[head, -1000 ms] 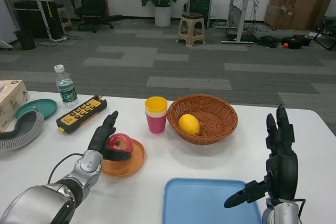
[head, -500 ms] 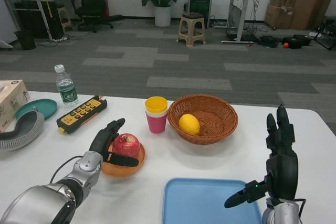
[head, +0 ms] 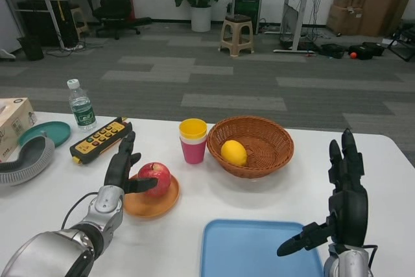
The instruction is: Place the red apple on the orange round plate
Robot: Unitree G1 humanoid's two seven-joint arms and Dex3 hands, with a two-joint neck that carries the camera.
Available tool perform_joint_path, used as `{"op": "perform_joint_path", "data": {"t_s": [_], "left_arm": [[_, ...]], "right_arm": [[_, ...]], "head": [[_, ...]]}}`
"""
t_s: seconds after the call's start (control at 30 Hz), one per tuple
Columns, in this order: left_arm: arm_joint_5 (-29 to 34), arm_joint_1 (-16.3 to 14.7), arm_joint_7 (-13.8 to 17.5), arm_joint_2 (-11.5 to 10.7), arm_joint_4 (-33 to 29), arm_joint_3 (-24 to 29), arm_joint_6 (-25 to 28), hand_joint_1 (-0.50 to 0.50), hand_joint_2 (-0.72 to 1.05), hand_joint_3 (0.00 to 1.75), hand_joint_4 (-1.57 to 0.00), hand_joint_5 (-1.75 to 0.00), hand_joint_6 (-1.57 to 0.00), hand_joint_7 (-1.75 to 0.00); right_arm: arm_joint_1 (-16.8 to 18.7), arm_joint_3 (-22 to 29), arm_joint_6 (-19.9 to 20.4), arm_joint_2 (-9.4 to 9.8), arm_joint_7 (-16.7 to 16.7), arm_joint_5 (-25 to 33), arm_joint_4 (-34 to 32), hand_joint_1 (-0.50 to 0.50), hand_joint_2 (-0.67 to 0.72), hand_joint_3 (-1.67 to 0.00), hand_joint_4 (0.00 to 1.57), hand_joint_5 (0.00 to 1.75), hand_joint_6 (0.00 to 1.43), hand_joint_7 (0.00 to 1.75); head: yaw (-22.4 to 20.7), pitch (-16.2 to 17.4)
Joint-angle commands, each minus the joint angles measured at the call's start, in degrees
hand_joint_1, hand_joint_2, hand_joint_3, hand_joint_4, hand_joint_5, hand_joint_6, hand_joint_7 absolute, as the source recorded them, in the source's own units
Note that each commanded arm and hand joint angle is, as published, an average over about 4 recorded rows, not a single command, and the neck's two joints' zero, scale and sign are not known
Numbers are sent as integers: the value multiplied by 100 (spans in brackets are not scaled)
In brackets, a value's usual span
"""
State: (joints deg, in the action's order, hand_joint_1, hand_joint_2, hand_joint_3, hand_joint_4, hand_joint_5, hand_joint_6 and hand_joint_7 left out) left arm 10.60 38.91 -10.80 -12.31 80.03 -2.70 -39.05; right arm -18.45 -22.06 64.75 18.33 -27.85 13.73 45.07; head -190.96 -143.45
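The red apple (head: pixel 154 179) is sitting on the orange round plate (head: pixel 152 203), just right of the left hand (head: pixel 120 169), whose spread fingers are gripping nothing while the thumb is touching it.

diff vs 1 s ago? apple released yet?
The left hand has opened: fingers that wrapped the red apple now stand upright beside it, only the thumb still lying against its left side. The apple sits upright on the orange round plate. The right hand, wicker basket with its lemon, and stacked cups are unchanged.
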Motion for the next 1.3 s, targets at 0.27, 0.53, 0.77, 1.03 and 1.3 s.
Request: {"op": "perform_joint_path", "data": {"t_s": [0.27,0.53,0.77,1.03,1.3], "left_arm": [[190,-259,-223,-65,-418,79,-995,50,105,9,0,-51,0,0],[601,-635,-89,-135,-1583,-134,-1500,50,105,9,0,-33,0,0],[2295,-923,1018,-373,-2965,-870,-1509,50,85,9,0,0,0,0],[3935,-1107,1416,-500,-3980,-1556,-1140,50,-4,9,0,0,-1,0],[4952,-1081,2647,-550,-4711,-1859,-465,50,-28,9,-26,0,-20,0]], "right_arm": [[-88,26,3,4,-1,29,-16,-17,60,0,0,0,0,5],[-84,31,3,22,-1,25,-42,-17,58,0,0,0,0,7],[-88,42,3,39,-1,25,-64,-17,53,0,0,0,0,7],[-115,11,3,54,-1,33,-35,-16,53,0,0,0,0,7],[-121,2,3,41,-1,25,-53,-12,53,0,0,0,0,7]], "head": [[-84,-13],[-85,-13],[-85,-13],[-85,-13],[-84,-11]]}}
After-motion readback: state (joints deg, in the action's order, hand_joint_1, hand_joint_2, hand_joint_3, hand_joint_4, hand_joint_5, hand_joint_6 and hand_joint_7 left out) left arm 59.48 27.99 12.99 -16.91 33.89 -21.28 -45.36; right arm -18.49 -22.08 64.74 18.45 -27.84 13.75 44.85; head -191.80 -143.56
